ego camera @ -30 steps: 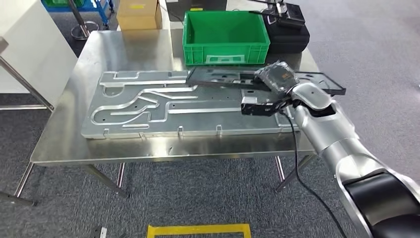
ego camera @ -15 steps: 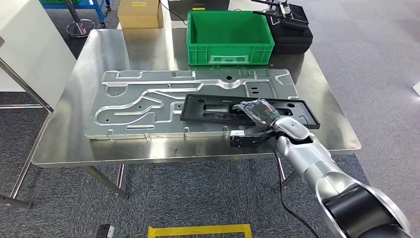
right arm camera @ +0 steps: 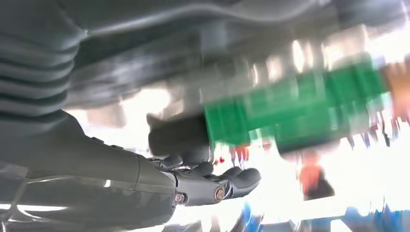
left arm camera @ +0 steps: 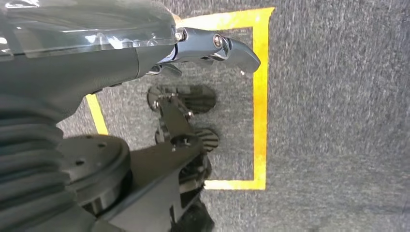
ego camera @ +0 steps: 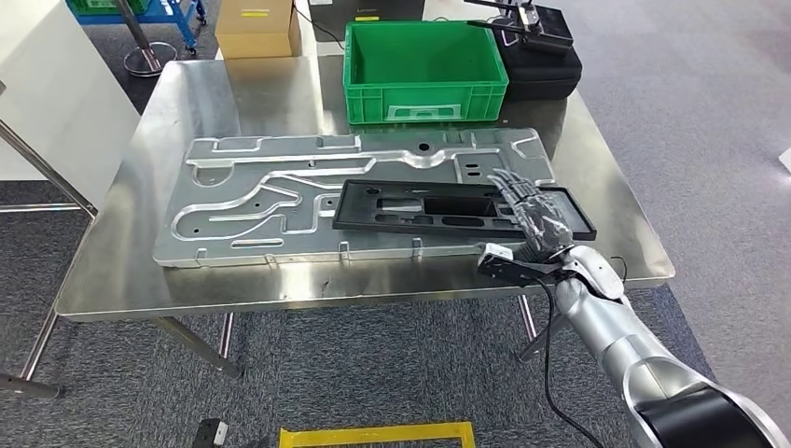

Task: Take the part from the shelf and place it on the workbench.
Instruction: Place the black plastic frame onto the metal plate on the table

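Note:
The black flat part (ego camera: 420, 207), a long frame with cut-outs, lies flat on the machined aluminium plate (ego camera: 252, 191) on the steel workbench (ego camera: 187, 103). Its right end reaches past the plate towards the bench's right side. My right hand (ego camera: 530, 222) hovers over that right end near the front edge, fingers (ego camera: 515, 191) stretched out and spread, gripping nothing. In the blurred right wrist view its fingers (right arm camera: 217, 186) point towards the green crate (right arm camera: 295, 108). My left hand (left arm camera: 212, 46) hangs beside my body over the carpet, thumb out, with nothing in it.
A green crate (ego camera: 424, 61) stands at the back of the bench, a black case (ego camera: 546, 61) to its right and a cardboard box (ego camera: 256, 28) to its left. Bare steel shows on the bench's left side. Yellow tape (ego camera: 373, 433) marks the floor in front.
The right hand carried the black part from above the plate's back down onto its front right. It then let go, spread its fingers and drew back towards the front edge.

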You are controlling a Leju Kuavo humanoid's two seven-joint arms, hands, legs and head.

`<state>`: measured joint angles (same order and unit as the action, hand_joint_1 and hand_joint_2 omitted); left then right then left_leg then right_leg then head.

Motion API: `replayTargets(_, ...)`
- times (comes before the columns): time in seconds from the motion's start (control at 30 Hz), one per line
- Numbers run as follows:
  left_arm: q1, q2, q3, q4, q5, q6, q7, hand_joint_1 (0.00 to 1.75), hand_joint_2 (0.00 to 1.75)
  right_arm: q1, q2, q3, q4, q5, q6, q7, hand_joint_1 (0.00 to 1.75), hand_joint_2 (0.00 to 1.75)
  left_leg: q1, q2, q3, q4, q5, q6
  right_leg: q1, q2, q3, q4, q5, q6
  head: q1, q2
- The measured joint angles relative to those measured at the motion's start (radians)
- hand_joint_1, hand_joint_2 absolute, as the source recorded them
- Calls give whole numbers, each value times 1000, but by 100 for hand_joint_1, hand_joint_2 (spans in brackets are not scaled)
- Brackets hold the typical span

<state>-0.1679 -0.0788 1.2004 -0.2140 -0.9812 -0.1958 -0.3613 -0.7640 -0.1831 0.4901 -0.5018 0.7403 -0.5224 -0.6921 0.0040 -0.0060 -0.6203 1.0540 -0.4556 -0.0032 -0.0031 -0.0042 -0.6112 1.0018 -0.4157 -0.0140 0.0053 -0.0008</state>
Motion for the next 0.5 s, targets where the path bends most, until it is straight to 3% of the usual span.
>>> replayTargets(0.1, 5, 0, 0, 0, 15, -5, -12, 0, 0, 108, -51, -18, -217, -58, -114, 9, 0, 0, 4, 0, -71, 171, -96, -10, -3, -5, 8, -7, 0, -6, -4, 0)
replayTargets(0.17, 13, 0, 0, 0, 24, -11, -24, 0, 0, 211, -84, -66, -395, -22, -157, 24, 0, 0, 8, 1, -109, 256, -123, -15, -2, -6, 10, -5, -4, -6, -4, 0)
replayTargets(0.2, 17, 0, 0, 0, 28, -15, -31, 0, 0, 268, -100, -105, -489, -2, -166, 32, 0, 0, 10, 1, -101, 243, -106, -17, -3, -7, 12, -3, -7, -4, -4, 0)
replayTargets(0.27, 24, 1, 1, 0, 39, -26, -46, 0, 0, 385, -127, -200, -663, 25, -172, 41, 0, 0, 12, 0, -35, 114, -39, -17, -5, -8, 19, 3, -17, 5, -5, 0)
replayTargets(0.33, 33, 1, 3, 0, 52, -37, -66, 0, 0, 507, -157, -324, -827, 23, -177, 45, 0, 0, 12, -2, 26, 0, -5, -8, -2, -10, 21, 13, -29, 17, -5, 0)
replayTargets(0.43, 57, 1, 13, 0, 74, -47, -100, 0, 0, 699, -192, -542, -1019, -53, -159, 38, 0, 0, 8, -8, 43, -23, -10, 12, 0, -15, 27, 15, -37, 32, -6, 0)
replayTargets(0.5, 77, 1, 21, 0, 86, -48, -115, 0, 0, 811, -194, -700, -1098, -106, -107, 24, 0, 0, 9, -6, 48, -28, -9, 24, -4, -10, 25, 34, -60, 42, -5, 0)
